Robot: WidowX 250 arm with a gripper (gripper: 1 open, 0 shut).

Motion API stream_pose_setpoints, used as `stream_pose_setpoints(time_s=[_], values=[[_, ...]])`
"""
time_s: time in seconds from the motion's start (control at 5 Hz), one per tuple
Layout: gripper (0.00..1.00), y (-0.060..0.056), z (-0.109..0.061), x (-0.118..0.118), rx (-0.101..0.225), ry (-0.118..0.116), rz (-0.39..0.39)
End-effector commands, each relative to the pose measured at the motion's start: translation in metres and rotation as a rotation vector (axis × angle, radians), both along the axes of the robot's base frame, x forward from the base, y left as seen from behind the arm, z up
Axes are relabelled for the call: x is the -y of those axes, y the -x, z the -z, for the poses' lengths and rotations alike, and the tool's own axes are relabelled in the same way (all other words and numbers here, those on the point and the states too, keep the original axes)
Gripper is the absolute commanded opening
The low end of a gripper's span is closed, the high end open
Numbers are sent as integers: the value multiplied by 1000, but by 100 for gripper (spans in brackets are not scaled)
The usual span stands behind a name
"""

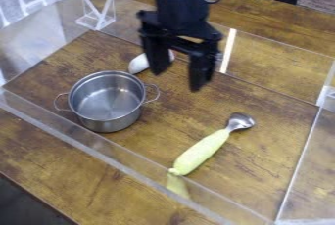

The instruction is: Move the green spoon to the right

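Note:
The green spoon (pixel 210 146) lies flat on the wooden table at the lower right, its yellow-green handle pointing toward the near edge and its small silver bowl toward the upper right. My gripper (pixel 178 72) hangs above the table's middle, up and left of the spoon and well apart from it. Its two black fingers (pixel 201 72) point down with a wide gap and nothing between them.
A steel pot (pixel 108 100) stands at the left, just below and left of the gripper. A white mushroom-shaped thing (pixel 139 62) is mostly hidden behind the gripper. Clear plastic walls (pixel 78 136) fence the table, with a clear stand (pixel 96 14) at the back left.

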State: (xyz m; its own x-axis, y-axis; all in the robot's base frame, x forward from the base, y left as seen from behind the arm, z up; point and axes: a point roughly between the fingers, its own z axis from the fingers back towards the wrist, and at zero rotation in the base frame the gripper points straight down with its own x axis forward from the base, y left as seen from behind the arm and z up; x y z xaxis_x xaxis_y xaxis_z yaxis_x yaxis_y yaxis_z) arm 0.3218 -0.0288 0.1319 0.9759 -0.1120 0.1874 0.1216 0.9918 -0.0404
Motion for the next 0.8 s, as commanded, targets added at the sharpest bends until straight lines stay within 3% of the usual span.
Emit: stream_pose_setpoints(time_s=[0.0,0.2,0.4,0.6], values=[[100,3,-11,-6,96,-1,-35],[100,-4,-7,-16,93,-9,-70],[0,-9,-5,-26,87,-15,-102],[100,-13,-3,-33,76,-21,-130]])
